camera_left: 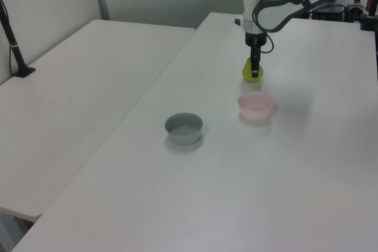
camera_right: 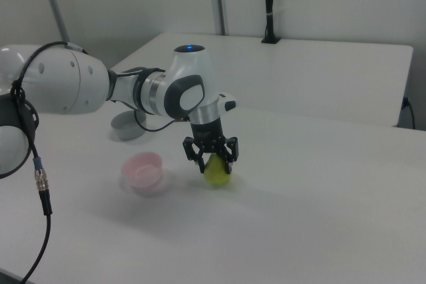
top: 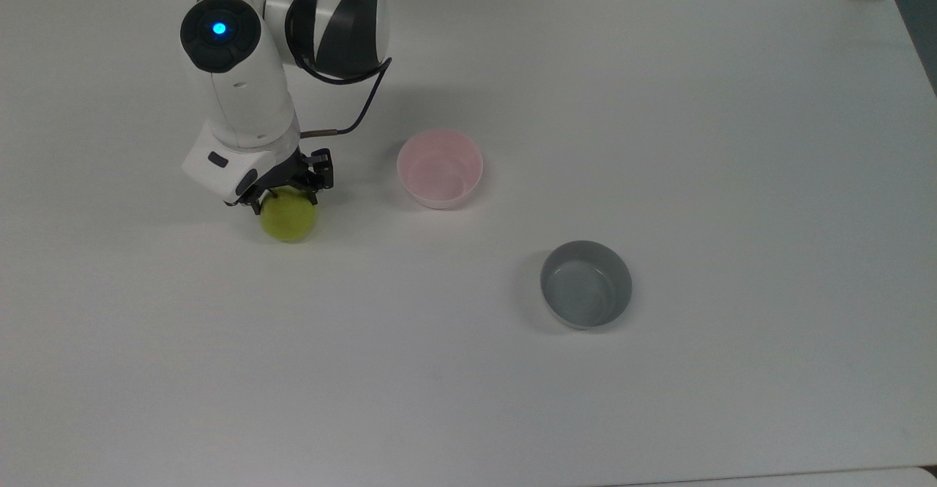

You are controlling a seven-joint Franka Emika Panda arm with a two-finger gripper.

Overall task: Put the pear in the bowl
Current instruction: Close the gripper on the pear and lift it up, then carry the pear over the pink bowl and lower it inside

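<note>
No text, label, brand or number can be read on anything, as far as these views allow.

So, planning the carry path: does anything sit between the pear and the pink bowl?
Nothing: in the top view, bare table separates the pear from the pink bowl.
</note>
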